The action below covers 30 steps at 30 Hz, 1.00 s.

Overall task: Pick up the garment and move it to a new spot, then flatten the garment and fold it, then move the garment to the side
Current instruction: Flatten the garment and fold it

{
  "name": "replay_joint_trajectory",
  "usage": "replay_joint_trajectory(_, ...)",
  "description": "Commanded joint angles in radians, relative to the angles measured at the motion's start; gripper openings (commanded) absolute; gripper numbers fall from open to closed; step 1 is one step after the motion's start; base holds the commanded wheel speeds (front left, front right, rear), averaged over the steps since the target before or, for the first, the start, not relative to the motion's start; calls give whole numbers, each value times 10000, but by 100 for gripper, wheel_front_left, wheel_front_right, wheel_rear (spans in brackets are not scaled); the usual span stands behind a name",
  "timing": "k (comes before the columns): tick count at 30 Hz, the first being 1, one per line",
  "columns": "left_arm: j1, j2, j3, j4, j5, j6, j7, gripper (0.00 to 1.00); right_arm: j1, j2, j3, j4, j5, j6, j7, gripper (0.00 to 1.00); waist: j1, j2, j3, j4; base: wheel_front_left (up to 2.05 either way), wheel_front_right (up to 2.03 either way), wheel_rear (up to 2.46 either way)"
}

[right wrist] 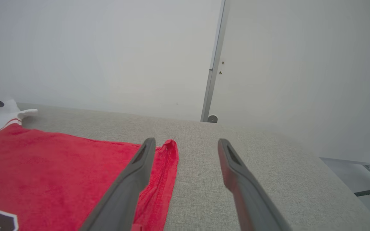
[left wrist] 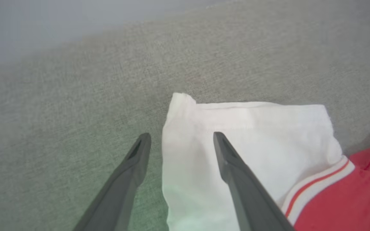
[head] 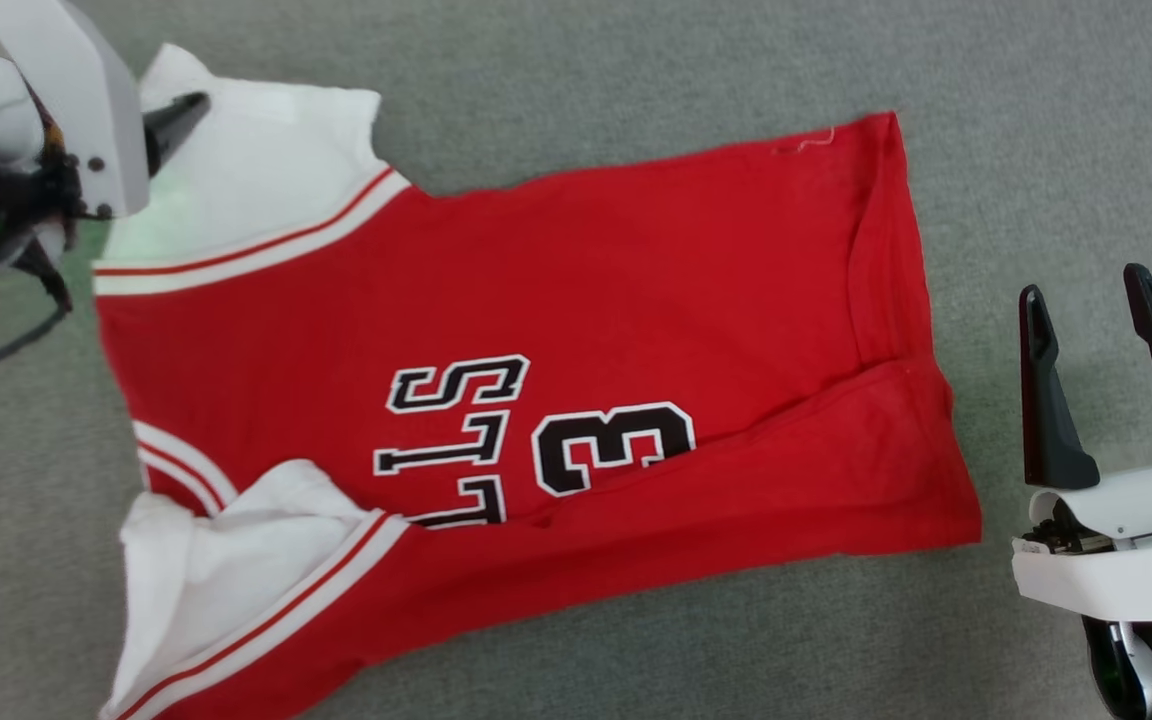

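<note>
A grey woven cloth is covering the table [head: 1036, 120], and a plain white wall [right wrist: 108, 48] is standing behind it. The red jersey-style shirt with white short sleeves and black "BULLS" lettering [head: 556, 300] is lying spread on it. In the head view its long axis is running roughly from 9 to 3 o'clock, with the hem end [head: 896, 250] tipping up towards 2.

The left claw [left wrist: 180, 134] is hanging wide open at the shirt's 10 o'clock corner. It is straddling the outer edge of the far white sleeve [left wrist: 252, 128], with one finger over bare table and the other over the cloth. Whether it is touching, I cannot tell. The right claw [head: 1084, 282] is also gaping wide and holding nothing. It is waiting near the hem, out at about 3 o'clock from the shirt's middle.

The left arm is therefore looking the nearer one, and the sleeve edge seems the likely thing to pinch next.
</note>
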Motion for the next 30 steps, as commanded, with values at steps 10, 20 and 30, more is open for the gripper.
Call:
replay_joint_trajectory(10, -908, -787, -587, 1781, -363, 139, 3103, 100, -288, 31, -16, -22, 186, -7, -51, 100, 0, 0, 699, -196, 0, 0, 0)
replay_joint_trajectory(20, -1776, -1520, -619, 2572, -403, 335, 4167, 0, -643, -241, 262, 80, 519, -7, -52, 100, 0, 0, 933, -216, 0, 0, 0)
replay_joint_trajectory(30, -2060, -1888, -466, 2882, -347, -196, 3470, 0, -1898, -1296, 1083, -113, 1994, -7, 2579, 100, 0, 0, 811, 131, 0, 0, 0)
